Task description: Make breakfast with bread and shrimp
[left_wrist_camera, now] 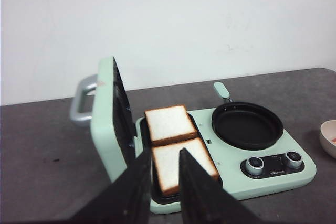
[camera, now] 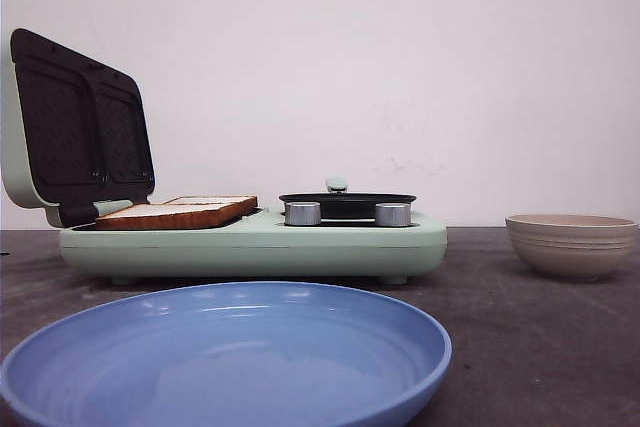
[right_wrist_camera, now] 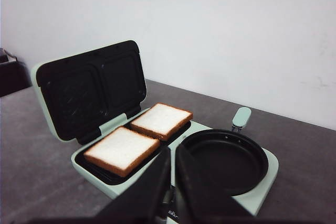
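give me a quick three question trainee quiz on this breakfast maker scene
1. True or false: the breakfast maker's lid is open.
2. How many slices of bread lie on the sandwich plate?
3. What does the black pan hold? A) shrimp B) bread C) nothing visible

Key:
1. True; the lid stands raised to the left of the bread.
2. Two, side by side.
3. C; the pan looks empty in both wrist views. Neither the left gripper nor the right gripper holds anything. The blue plate and beige bowl stand apart from the appliance.
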{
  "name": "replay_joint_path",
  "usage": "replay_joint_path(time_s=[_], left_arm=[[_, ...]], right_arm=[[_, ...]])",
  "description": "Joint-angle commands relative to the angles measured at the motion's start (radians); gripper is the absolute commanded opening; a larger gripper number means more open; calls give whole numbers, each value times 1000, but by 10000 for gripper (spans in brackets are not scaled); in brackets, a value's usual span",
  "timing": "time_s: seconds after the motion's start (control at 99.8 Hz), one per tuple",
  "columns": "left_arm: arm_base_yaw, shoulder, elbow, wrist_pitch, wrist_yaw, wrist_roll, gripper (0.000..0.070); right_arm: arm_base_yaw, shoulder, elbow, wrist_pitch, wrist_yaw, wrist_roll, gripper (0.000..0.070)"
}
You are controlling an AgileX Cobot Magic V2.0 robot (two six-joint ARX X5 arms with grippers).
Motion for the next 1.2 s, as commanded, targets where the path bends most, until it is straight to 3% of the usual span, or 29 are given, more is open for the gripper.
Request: replay_joint_path(time_s=[0.0,0.261,0.411,0.501,0.591,0.701,0.832,1.042,1.192], left_arm=[[-9,-8,-24,38,5,-2,9],[-8,-53,-110,45,60,-27,9],[-6,-53,-105,129,-50,-64,11],[6,-48,-81,209,-69,-86,10],[26,-29,-39,274,-119,-73,10],[59,18,48,287,-124,-22,10],[91,117,192,256,-71,27,10],[170,335,473,43,10,30,10],[327,462,591,-68,162,23,8]], right_arm=[[10,-53,2,19,18,21,4],[8,-185,-12,-56,64,5,4],[8,-209,-12,-109,62,2,4],[8,-209,-12,-111,62,3,4],[8,-209,-12,-106,62,11,4],[8,-209,-12,-105,58,18,4],[8,-208,-12,-104,48,18,4],[8,-208,-12,-105,31,23,4],[8,-208,-12,-106,7,46,4]])
